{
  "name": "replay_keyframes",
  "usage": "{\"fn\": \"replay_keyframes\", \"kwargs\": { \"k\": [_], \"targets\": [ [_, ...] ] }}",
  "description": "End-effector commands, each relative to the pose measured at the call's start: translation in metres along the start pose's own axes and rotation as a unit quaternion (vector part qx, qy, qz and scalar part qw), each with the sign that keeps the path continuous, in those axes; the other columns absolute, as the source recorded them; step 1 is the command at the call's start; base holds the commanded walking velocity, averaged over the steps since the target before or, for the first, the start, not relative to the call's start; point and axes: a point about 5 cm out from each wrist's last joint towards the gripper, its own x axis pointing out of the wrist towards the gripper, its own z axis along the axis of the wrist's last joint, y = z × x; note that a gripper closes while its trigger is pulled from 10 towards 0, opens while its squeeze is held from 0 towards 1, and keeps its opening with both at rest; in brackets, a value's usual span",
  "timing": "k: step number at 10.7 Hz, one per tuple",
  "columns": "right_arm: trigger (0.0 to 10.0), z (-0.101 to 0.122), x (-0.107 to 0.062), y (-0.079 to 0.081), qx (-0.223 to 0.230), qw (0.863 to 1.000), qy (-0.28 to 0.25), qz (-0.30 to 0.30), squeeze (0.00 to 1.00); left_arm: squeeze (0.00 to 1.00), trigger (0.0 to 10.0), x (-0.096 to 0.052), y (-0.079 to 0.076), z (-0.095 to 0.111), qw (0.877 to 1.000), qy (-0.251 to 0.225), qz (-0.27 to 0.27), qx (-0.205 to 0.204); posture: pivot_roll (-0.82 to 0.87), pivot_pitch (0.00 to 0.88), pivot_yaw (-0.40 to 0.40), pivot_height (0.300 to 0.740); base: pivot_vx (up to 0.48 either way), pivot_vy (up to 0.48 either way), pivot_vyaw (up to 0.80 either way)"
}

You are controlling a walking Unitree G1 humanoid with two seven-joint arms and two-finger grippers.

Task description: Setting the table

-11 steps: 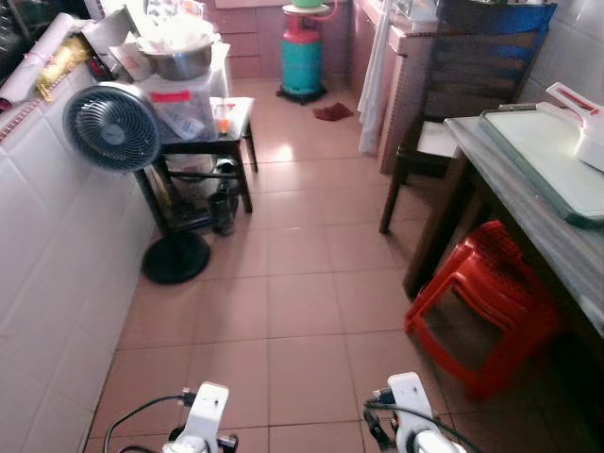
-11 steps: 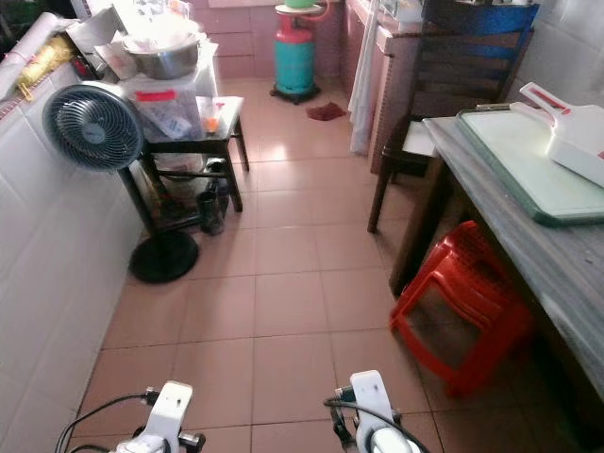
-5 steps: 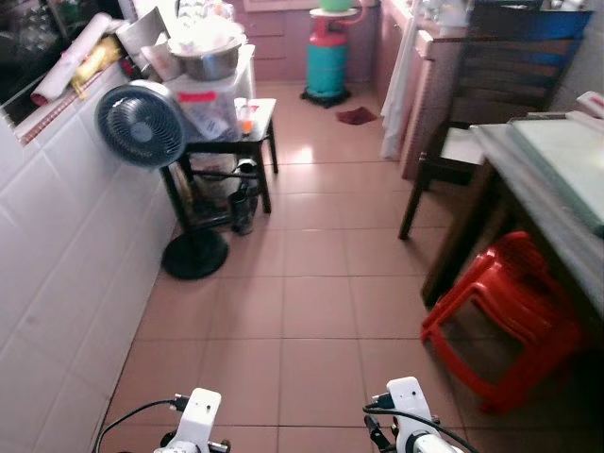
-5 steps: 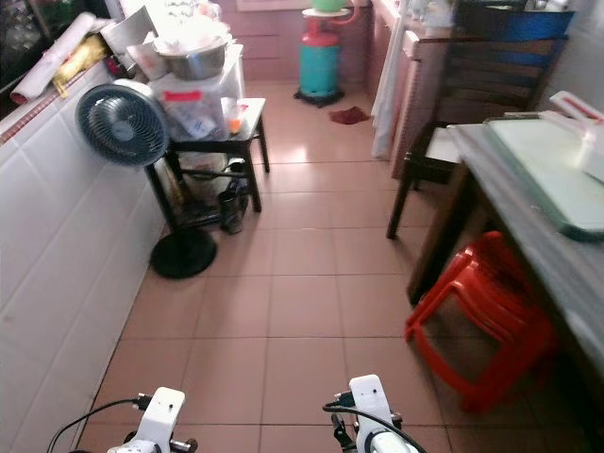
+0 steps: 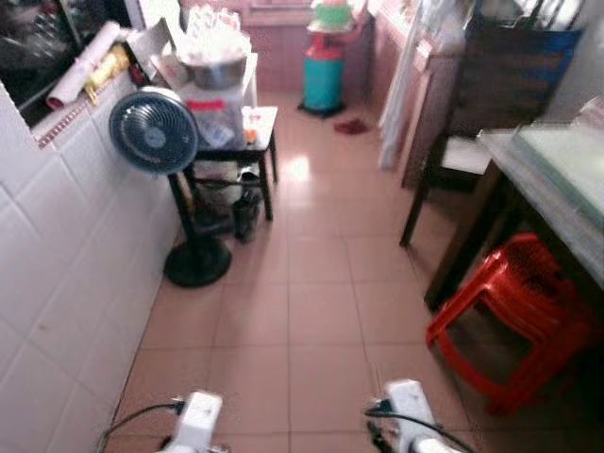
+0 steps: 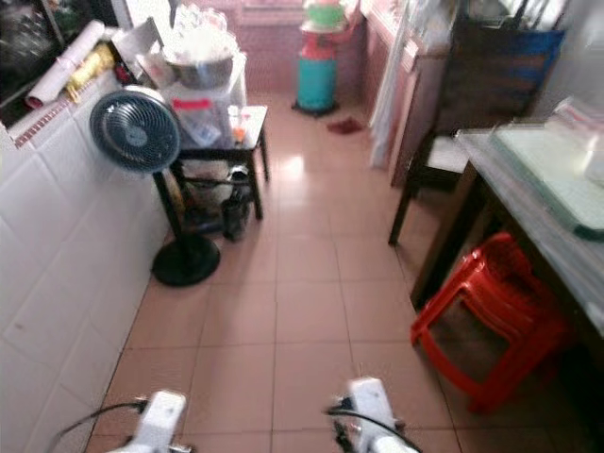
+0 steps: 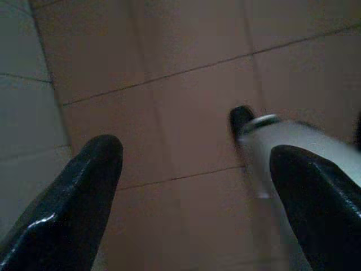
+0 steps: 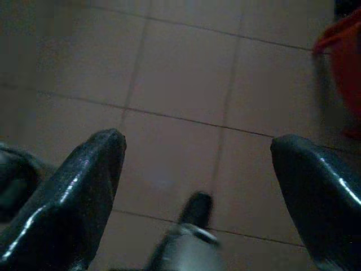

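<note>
Camera swung left; table (image 5: 552,203) well off right gripper (image 8: 197,186); 2 grippers spread, empty.

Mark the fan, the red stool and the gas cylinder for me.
fan (image 5: 153,130), left eye view, middle of the round grille.
red stool (image 5: 514,307), left eye view, on its seat top.
gas cylinder (image 6: 315,81), right eye view, on its teal body.

white wrist housings (image 5: 200,415), black cables (image 5: 132,420), black fingers (image 7: 73,197)

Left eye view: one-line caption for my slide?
Tiled kitchen aisle: standing fan left, red stool under table right, teal gas cylinder ahead.
</note>
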Motion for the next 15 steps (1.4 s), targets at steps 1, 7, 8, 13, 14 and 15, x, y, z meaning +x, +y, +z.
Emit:
{"fn": "replay_keyframes", "kwargs": {
  "k": [1, 7, 8, 13, 14, 15],
  "targets": [
    [10.0, -0.001, 0.000, -0.003, -0.005, 1.000, 0.003, -0.003, 0.00, 0.00, 10.0, 0.000, -0.001, 0.009, 1.000, -0.012, -0.004, 0.008, 0.01, 0.000, 0.029, 0.740, 0.000, 0.412, 0.00],
    [10.0, -0.005, -0.002, -0.004, -0.005, 1.000, 0.000, 0.006, 0.00, 0.00, 10.0, 0.000, 0.003, 0.003, 1.000, -0.010, -0.002, 0.023, 0.02, 0.000, 0.035, 0.740, 0.000, 0.344, 0.00],
    [10.0, -0.006, -0.002, -0.003, -0.005, 1.000, 0.001, 0.007, 0.00, 0.00, 10.0, 0.000, 0.004, 0.003, 0.999, -0.011, 0.002, 0.033, 0.02, 0.000, 0.035, 0.740, 0.000, 0.000, 0.00],
    [10.0, -0.007, -0.002, -0.001, 0.013, 1.000, 0.004, 0.010, 0.00, 0.00, 10.0, 0.000, 0.004, 0.009, 0.999, -0.025, 0.009, 0.031, 0.02, 0.000, 0.038, 0.740, 0.000, 0.000, 0.22],
    [10.0, -0.008, -0.002, -0.001, 0.014, 1.000, 0.006, 0.010, 0.00, 0.00, 10.0, 0.000, -0.002, 0.014, 0.999, -0.034, 0.007, 0.027, 0.02, 0.000, 0.037, 0.740, 0.000, 0.000, 0.00],
    [10.0, -0.008, -0.002, -0.001, 0.016, 1.000, 0.007, 0.009, 0.00, 0.00, 10.0, 0.000, -0.006, 0.018, 0.998, -0.050, 0.008, 0.034, 0.02, 0.000, 0.035, 0.740, 0.000, 0.000, 0.00]
  ]
}}
